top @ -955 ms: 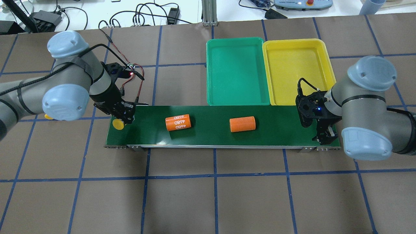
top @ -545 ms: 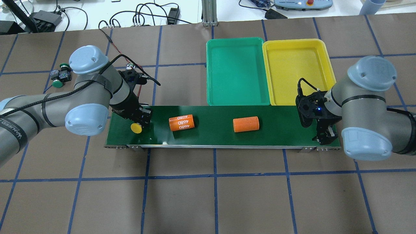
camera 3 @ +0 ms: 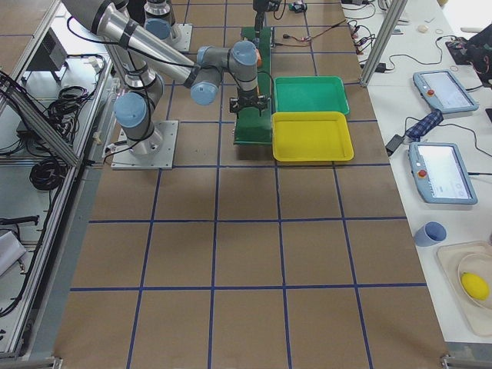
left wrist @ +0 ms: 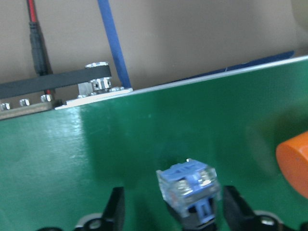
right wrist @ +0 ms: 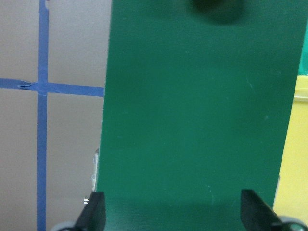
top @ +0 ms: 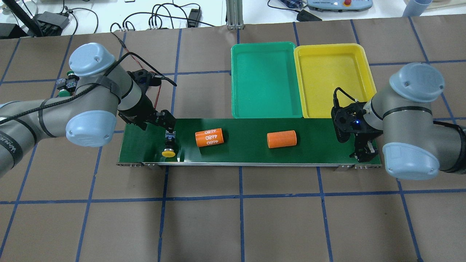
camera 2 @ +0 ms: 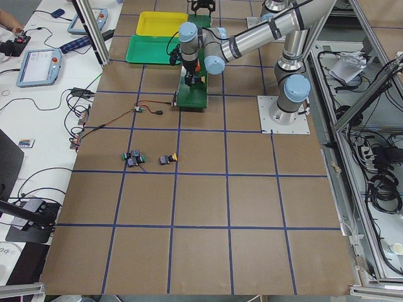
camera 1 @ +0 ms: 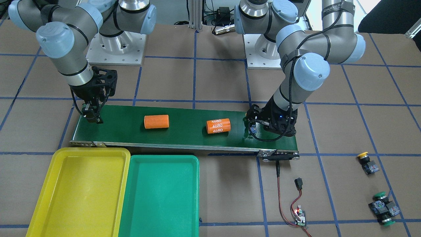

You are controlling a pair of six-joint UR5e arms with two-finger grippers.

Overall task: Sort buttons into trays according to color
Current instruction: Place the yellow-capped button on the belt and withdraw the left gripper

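A yellow-capped button [top: 169, 153] lies on its side on the belt's left end, cap away from the trays. My left gripper [top: 166, 125] is open just behind it. In the left wrist view its grey-blue contact block [left wrist: 189, 185] sits between the spread fingers [left wrist: 117, 208]. Two green buttons [camera 1: 381, 207] and a second yellow one [camera 1: 366, 163] lie on the table beyond that belt end. The green tray [top: 267, 80] and yellow tray [top: 333, 78] stand side by side, both holding nothing. My right gripper [top: 364, 153] is open and empty over the belt's right end.
Two orange cylinders, one printed "4680" [top: 209, 137] and one plain [top: 281, 139], lie on the dark-green conveyor belt [top: 320, 145]. A small circuit board with red and black wires [camera 1: 300, 215] lies on the table near the belt's left end.
My left gripper carried the yellow button rightward along the belt, then let it go. Both orange cylinders drifted right. The right arm has not moved.
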